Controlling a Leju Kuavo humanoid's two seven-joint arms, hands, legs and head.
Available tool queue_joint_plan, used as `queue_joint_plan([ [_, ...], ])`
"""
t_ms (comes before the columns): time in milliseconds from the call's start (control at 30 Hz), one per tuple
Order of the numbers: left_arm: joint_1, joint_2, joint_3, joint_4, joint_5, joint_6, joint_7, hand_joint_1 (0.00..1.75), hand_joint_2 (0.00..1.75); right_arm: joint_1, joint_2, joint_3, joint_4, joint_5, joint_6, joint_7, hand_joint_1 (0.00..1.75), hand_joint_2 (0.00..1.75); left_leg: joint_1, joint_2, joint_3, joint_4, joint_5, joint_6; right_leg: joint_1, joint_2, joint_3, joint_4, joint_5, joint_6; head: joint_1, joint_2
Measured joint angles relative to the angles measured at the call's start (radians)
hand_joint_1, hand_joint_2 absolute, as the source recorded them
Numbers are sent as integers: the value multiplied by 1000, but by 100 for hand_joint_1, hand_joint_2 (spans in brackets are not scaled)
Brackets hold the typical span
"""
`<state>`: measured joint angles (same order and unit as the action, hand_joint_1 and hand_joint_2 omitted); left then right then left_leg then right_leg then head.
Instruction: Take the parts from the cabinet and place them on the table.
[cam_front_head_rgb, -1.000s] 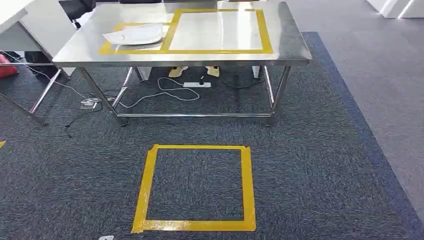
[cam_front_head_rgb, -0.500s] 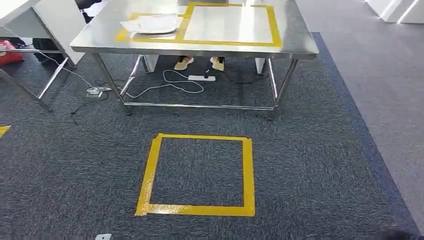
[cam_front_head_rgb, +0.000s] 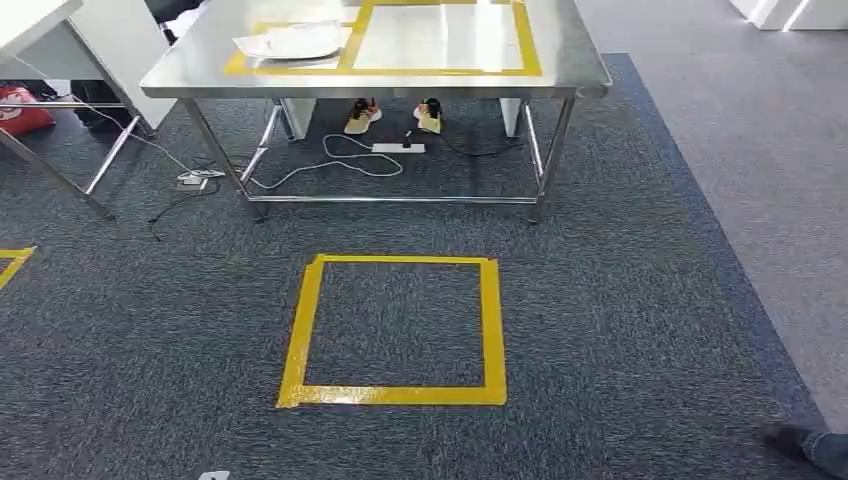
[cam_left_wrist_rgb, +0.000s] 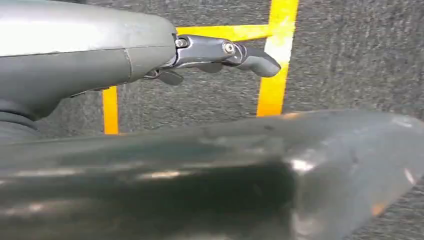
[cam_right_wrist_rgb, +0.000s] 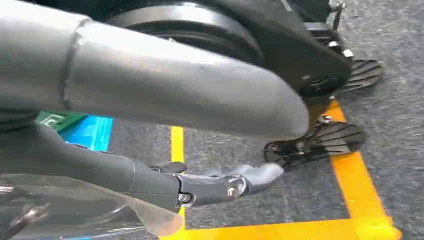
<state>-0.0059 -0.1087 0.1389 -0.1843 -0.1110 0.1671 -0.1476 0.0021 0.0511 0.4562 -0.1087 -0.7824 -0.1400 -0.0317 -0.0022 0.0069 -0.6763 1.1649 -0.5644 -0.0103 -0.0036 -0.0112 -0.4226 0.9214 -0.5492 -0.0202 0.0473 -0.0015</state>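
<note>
Parts for this job show as one pale bagged part (cam_front_head_rgb: 290, 42) lying on the steel worktop (cam_front_head_rgb: 570, 72), inside the smaller taped frame near its left end; the larger frame (cam_front_head_rgb: 531, 45) beside it is bare. Over the last second the whole head view has shifted, so the camera has moved and not the things. The worktop now sits higher and a little smaller, the yellow floor square (cam_front_head_rgb: 300, 330) has slid up with it, and a person's shoe (cam_front_head_rgb: 790, 440) has come in at the lower right. I judge the robot is not yet at the worktop, with the floor square between them. The left robot hand (cam_left_wrist_rgb: 220, 52) hangs over the carpet, fingers spread from the thumb, holding nothing. A clear film (cam_right_wrist_rgb: 100, 215) lies against the right robot hand (cam_right_wrist_rgb: 220, 185); whether that hand grips it I cannot tell.
</note>
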Motion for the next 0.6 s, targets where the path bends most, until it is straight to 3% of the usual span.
queue_joint_plan([
  [33, 0, 0, 0, 0, 0, -3, -1, 0, 0, 1, 0, 0, 0, 0, 1, 0, 0, 0, 3, 0, -18, 81, -33, -4, 0, 0, -11, 3, 6, 1, -1, 0],
  [67, 0, 0, 0, 0, 0, -3, -2, 0, 0, 1, 0, 0, 0, 0, 1, 0, 0, 0, 6, 0, -24, 134, -36, -8, 0, 0, -22, 8, 12, 3, -1, 0],
  [100, 0, 1, 0, 0, 0, -3, -3, 0, 0, 1, 0, 0, 0, 0, 1, 0, 0, 0, 10, 0, -8, 133, -18, -11, -1, 0, -31, 13, 14, 5, 0, 0],
  [133, 0, 2, 0, 0, 0, -3, -4, 0, 0, 1, 0, 0, 0, 0, 1, 0, 0, 0, 13, 0, 30, 84, 12, -13, -2, 0, -34, 20, 15, 7, 0, 0],
  [200, 0, 2, 0, 0, -2, -3, -6, 0, 0, 0, 0, 0, 0, 0, 3, -3, 0, 0, 16, 0, 138, -90, 71, -12, -5, 1, -38, 36, 15, 12, -1, 0],
  [233, 0, 2, 0, 0, -2, -2, -8, 0, 0, 1, 0, 0, 0, 0, 3, -5, 0, 0, 15, -3, 174, -145, 58, -7, -4, 1, -55, 41, 13, 17, -2, 0],
  [267, 1, 2, 0, 0, -2, 2, -8, 0, 0, -1, 0, 0, 0, 0, 3, -8, 0, 0, 11, -4, 171, -153, 66, 4, -1, 2, -54, 48, 16, 26, -2, 0],
  [300, 1, 2, 0, 0, -3, 6, -8, 0, 0, -2, 0, 0, 0, 0, 3, -9, 0, 0, 10, -4, 165, -154, 63, 7, -1, 3, -54, 49, 18, 29, -2, 0],
  [367, -1, 3, 0, 0, -3, 10, -8, 0, 0, -1, 0, 0, 0, -1, 3, -12, 0, 0, 9, -4, 162, -169, 53, 24, -1, 1, -66, 49, 24, 41, -3, 0],
  [400, -2, 3, 0, 0, -3, 11, -8, 0, 0, -1, 0, 0, 0, -1, 3, -13, 0, 0, 18, -2, 162, -180, 61, 37, -1, 2, -75, 54, 14, 48, -2, 0],
  [433, -2, 3, 0, 0, -3, 11, -8, 0, 0, 0, 0, 0, 0, -1, 3, -15, 0, 0, 16, -2, 160, -182, 64, 41, -2, 6, -89, 79, -9, 51, 0, 0],
  [533, -1, 2, 0, 0, -8, 12, -7, 0, 0, 0, -1, 0, 0, -4, 5, -14, 0, 0, 10, 1, 146, -180, 72, 54, -3, 8, -200, 319, -121, 59, 3, 0],
  [567, -1, 2, 0, 0, -10, 12, -4, 0, 0, 0, -1, 0, 0, -5, 6, -15, 0, 0, 7, 1, 144, -180, 73, 55, -3, 8, -224, 370, -130, 60, 4, 0],
  [600, -1, 3, 0, 0, -12, 12, -2, 0, 0, 2, -1, 0, 0, -6, 7, -14, 0, 0, 6, 1, 143, -179, 74, 55, -3, 8, -222, 368, -115, 59, 2, 0],
])
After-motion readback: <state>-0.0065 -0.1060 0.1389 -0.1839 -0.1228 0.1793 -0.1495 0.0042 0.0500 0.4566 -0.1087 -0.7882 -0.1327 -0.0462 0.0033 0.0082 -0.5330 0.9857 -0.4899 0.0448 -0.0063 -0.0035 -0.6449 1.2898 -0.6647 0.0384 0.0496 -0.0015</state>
